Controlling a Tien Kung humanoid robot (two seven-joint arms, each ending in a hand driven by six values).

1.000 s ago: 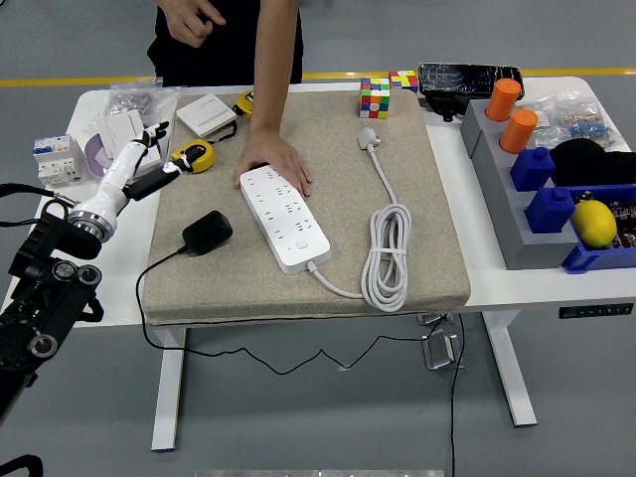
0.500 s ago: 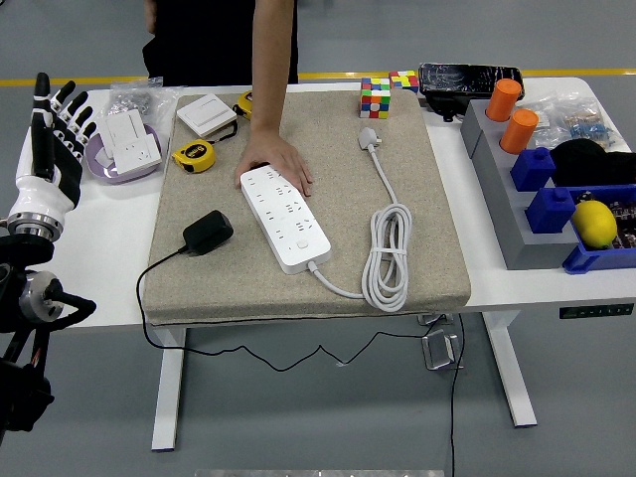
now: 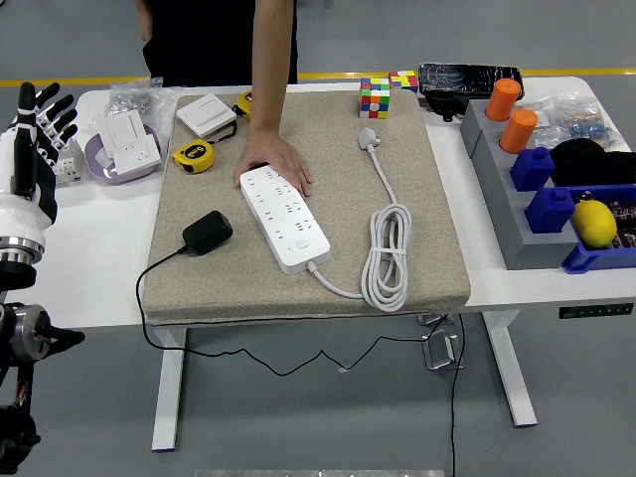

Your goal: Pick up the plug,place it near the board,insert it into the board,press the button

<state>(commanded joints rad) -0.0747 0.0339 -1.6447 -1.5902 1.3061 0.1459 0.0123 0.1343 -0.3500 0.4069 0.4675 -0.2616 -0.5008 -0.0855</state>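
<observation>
- The left hand (image 3: 28, 149) is raised at the tabletop's left edge, forearm upright, white palm shell facing the camera and black fingers (image 3: 42, 109) spread wide, pointing up; it holds nothing and touches nothing.
- No right arm shows in the head view.
- A beige mat (image 3: 437, 248) covers the middle of the white tabletop (image 3: 99, 258), reaching its near edge.
- The plug (image 3: 207, 233), a black adapter, lies near the mat's near-left corner; its thin black cord runs off the mat's left edge and droops below the tabletop.
- The board (image 3: 286, 218), a white power strip, lies diagonally at the mat's centre, its button end towards the near edge.
- The board's white cable (image 3: 386, 256) is looped in a coil on the mat's right half, ending in a white plug head (image 3: 369, 137) towards the mat's far edge.
- At the right edge, grey and blue bins (image 3: 517, 214) hold a lemon (image 3: 594, 223), blue blocks and 2 orange cylinders (image 3: 510, 114).
- At the far-left corner sit a yellow tape measure (image 3: 194, 155), a white switch plate (image 3: 206, 115) and a purple dish (image 3: 99, 164) with a white socket part.
- A person's hand (image 3: 275, 161) rests flat on the board's far end, arm reaching from the far edge.
- 2 colour cubes (image 3: 376, 97) sit at the far edge.
- No writing is legible.
</observation>
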